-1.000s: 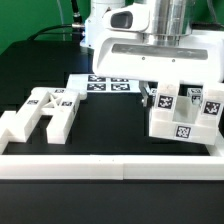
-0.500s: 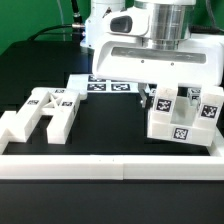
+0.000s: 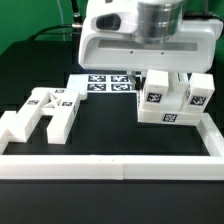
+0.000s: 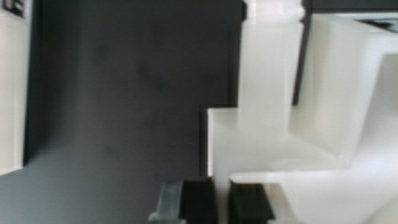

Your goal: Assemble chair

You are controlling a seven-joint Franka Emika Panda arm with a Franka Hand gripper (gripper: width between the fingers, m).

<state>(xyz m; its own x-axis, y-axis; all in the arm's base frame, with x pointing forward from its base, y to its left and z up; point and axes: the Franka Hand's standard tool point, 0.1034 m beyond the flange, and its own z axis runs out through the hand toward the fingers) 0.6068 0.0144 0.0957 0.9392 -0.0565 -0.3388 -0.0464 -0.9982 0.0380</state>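
Observation:
The boxy white chair assembly, with tags on its front faces, hangs near the exterior view's right, just above the black table. My gripper comes down onto it from above, and its fingertips are hidden behind the part. In the wrist view the gripper is shut on a thin white wall of that assembly, with a dark finger on each side. An H-shaped white frame lies flat at the exterior view's left, apart from the gripper.
The marker board lies flat at the back, behind the assembly. A long plain white border wall runs along the front and turns up the right side, close to the held assembly.
The chair assembly has risen, turned more level and shifted a little toward the exterior view's left in the shut gripper. The H-shaped frame has not moved.

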